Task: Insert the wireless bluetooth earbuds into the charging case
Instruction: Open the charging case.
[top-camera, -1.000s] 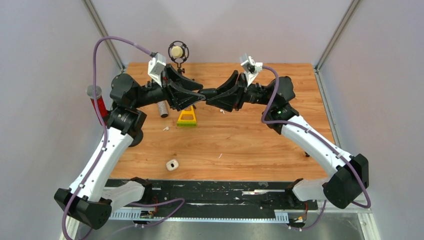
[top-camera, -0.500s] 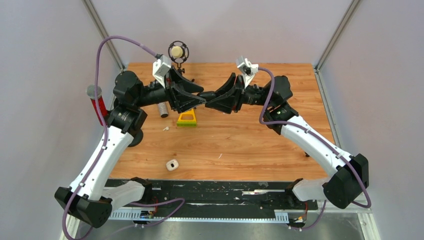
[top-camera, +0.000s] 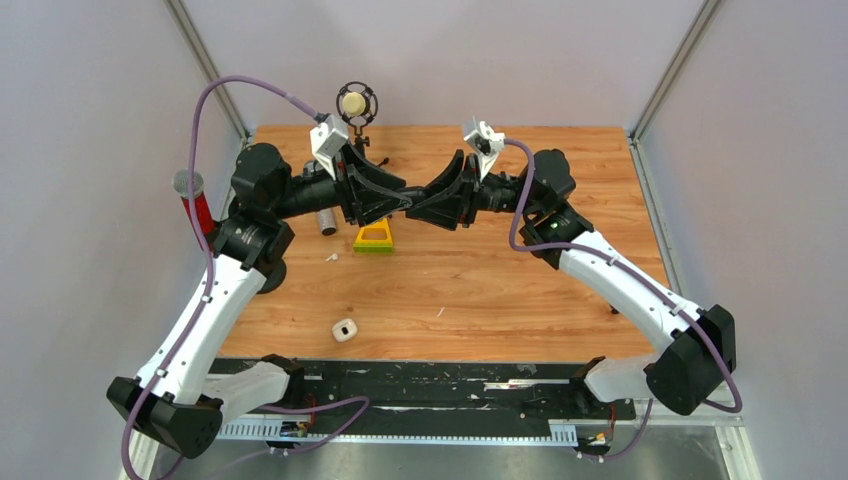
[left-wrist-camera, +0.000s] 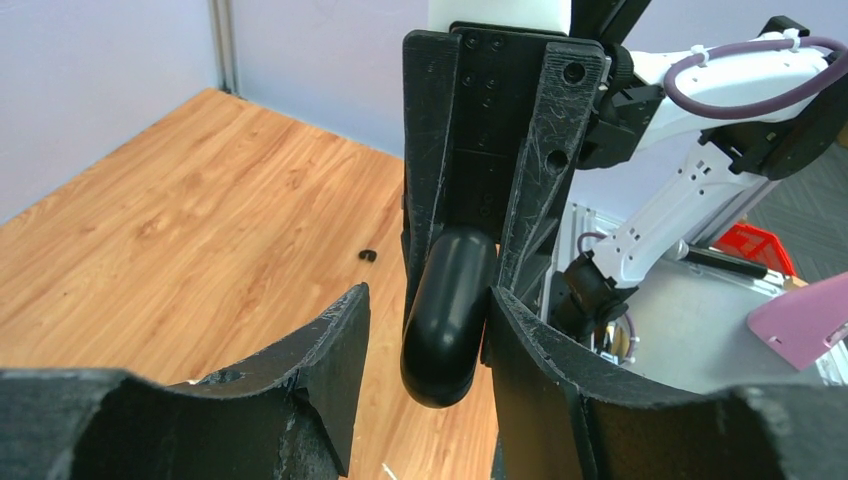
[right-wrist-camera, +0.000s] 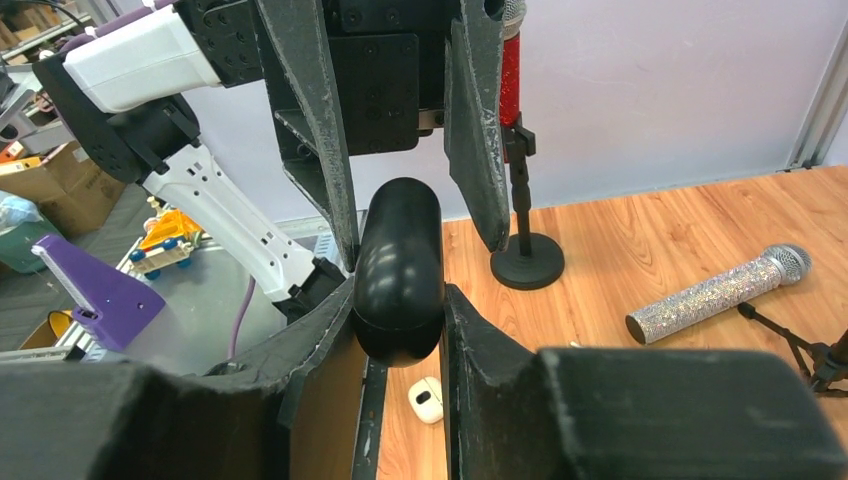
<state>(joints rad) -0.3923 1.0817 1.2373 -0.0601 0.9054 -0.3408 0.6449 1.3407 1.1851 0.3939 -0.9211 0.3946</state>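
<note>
A white object (top-camera: 345, 329) lies on the table (top-camera: 500, 290) in the top view, well apart from both pairs of fingers, toward the arm bases. The left gripper (top-camera: 405, 203) and right gripper (top-camera: 420, 198) meet tip to tip in the air.

Left wrist view: a black oval object (left-wrist-camera: 445, 320) hangs between the left fingers (left-wrist-camera: 330, 390), close against one with a gap to the other. The jaws stand apart, not clamping.

Right wrist view: the right fingers (right-wrist-camera: 485, 345) pinch the object's lower end. The white object shows below, between them.
</note>
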